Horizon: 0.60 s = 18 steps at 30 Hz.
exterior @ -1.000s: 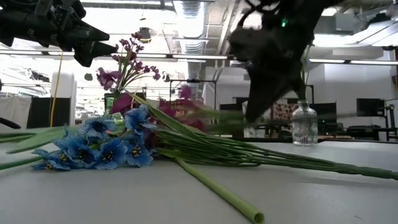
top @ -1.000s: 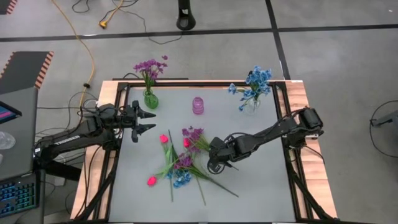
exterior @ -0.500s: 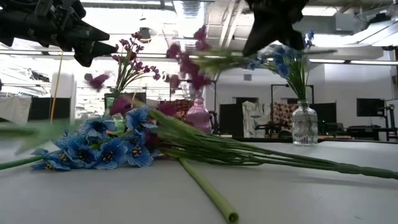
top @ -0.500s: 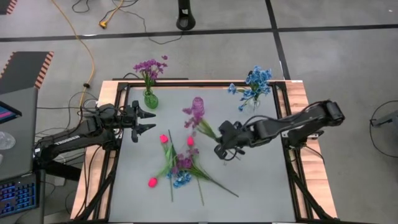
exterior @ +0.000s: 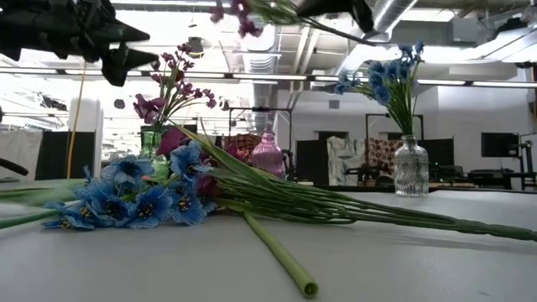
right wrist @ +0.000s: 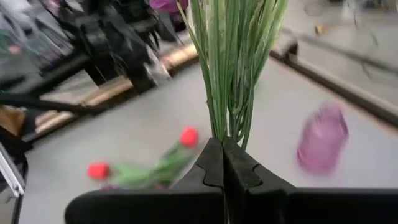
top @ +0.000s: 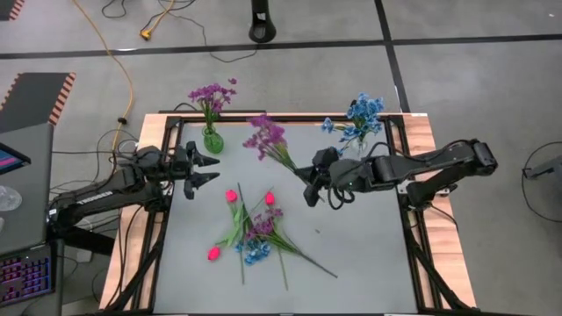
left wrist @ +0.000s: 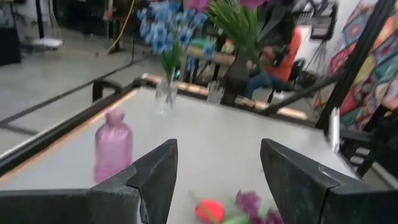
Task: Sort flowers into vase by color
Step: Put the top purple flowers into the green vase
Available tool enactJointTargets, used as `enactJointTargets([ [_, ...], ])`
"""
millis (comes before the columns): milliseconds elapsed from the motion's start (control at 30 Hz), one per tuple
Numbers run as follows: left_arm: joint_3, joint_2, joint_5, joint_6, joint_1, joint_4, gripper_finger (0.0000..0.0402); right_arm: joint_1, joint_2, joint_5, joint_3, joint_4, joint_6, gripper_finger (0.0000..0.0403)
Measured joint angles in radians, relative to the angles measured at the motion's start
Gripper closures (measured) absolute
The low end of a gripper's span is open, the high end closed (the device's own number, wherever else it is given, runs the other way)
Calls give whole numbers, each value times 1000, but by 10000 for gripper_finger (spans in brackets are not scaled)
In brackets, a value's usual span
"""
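High view: right gripper (top: 311, 186) pinches a purple sprig (top: 268, 138) by its stems, lifted clear to carry; left gripper (top: 209, 168) waits spread beside the green vase (top: 212, 140).

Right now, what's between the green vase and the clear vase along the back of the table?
High view: the purple sprig held aloft in the shut right gripper, between green vase and clear vase.
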<state>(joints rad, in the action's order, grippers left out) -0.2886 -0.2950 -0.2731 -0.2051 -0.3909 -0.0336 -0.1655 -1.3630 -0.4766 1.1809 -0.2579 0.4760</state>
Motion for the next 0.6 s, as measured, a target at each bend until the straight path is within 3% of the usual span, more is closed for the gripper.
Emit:
enactJointTargets([
  [300, -1, -87, 62, -17, 102, 291, 184, 17, -50, 8, 1, 224, -190, 383],
  [600, -1, -326, 187, 47, 212, 643, 184, 18, -126, 11, 1, 362, -255, 381],
])
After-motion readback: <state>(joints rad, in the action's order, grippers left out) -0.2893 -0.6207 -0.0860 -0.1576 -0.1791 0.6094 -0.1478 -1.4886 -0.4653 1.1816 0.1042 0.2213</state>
